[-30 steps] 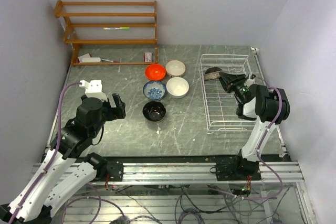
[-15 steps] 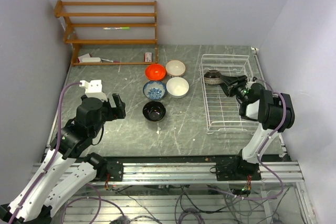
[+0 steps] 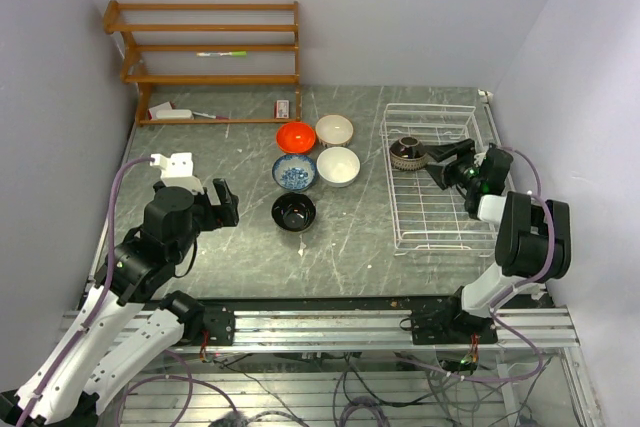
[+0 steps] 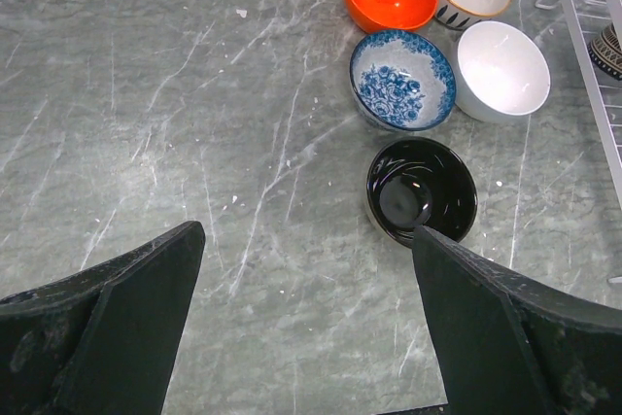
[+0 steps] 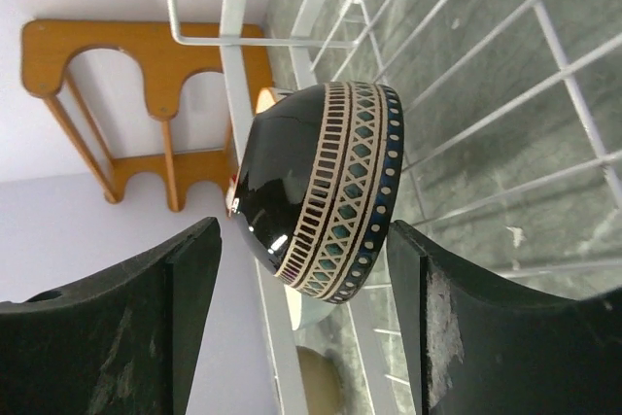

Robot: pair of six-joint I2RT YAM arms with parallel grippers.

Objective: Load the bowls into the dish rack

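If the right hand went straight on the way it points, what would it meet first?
The dark patterned bowl in the dish rack: it sits straight ahead of the right hand, in line with the gap between its open fingers. How near is unclear.

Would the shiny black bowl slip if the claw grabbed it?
Probably slippery: the black bowl is glossy, with light glinting off it. It looks stiff like glazed pottery, so it might chip if dropped.
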